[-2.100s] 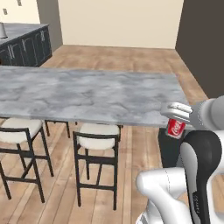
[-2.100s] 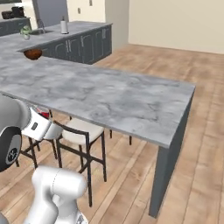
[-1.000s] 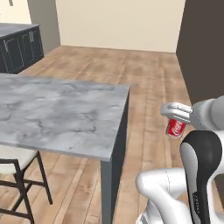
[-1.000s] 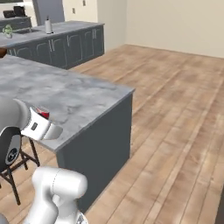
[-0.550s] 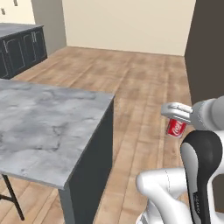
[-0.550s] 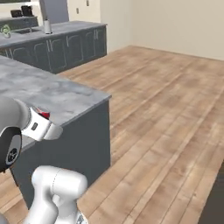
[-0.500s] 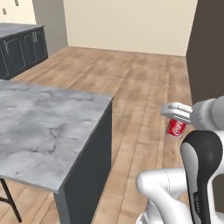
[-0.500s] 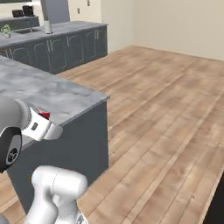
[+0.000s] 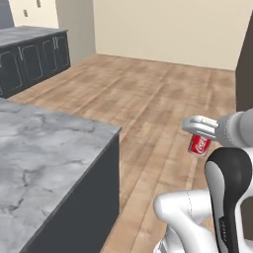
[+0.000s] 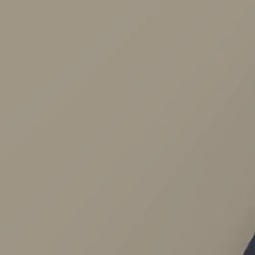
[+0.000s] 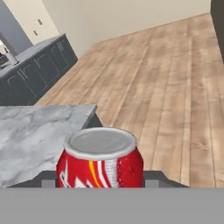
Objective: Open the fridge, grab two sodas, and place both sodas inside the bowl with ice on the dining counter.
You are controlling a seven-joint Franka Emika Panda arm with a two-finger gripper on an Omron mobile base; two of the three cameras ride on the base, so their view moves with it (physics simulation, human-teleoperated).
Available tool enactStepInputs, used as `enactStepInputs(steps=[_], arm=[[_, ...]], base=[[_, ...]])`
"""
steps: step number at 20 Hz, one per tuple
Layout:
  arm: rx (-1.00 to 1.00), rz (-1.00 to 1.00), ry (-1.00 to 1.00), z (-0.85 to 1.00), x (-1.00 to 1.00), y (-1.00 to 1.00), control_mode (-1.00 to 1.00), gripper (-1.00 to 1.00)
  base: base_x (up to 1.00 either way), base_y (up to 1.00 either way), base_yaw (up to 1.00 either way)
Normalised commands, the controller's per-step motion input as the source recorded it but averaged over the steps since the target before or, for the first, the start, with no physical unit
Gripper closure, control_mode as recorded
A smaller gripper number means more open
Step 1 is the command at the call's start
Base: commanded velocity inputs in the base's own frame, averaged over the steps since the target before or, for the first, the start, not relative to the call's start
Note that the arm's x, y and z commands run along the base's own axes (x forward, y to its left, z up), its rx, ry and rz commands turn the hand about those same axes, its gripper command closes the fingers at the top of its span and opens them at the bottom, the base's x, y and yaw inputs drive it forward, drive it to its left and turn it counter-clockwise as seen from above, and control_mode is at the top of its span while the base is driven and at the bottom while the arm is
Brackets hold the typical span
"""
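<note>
Hand view: the gripper [image 11: 101,177] is clamped on a red soda can [image 11: 100,162], its silvery top facing the camera, with the corner of the grey marble dining counter [image 11: 39,131] ahead and to the left of it. In the left base view the same can [image 9: 199,145] hangs in the gripper [image 9: 200,132] over bare wooden floor [image 9: 143,104], the counter [image 9: 47,153] well off to its left. Over the last two seconds the whole scene has slid as the base drove: the stools went out of sight and the counter's end corner came forward. The arm's pose has not changed. My guess is the base is rounding the counter's end; the bowl is not yet reached
</note>
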Motion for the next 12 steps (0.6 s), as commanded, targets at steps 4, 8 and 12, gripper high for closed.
enactStepInputs(steps=[4, 8, 12], arm=[[0.0, 0.0, 0.0, 0.0, 0.0, 0.0, 1.0, 1.0], [0.0, 0.0, 0.0, 0.0, 0.0, 0.0, 1.0, 1.0], [0.0, 0.0, 0.0, 0.0, 0.0, 0.0, 1.0, 1.0]], base=[[0.76, -0.73, 0.27], [0.74, -0.75, 0.27], [0.73, -0.73, 0.28]])
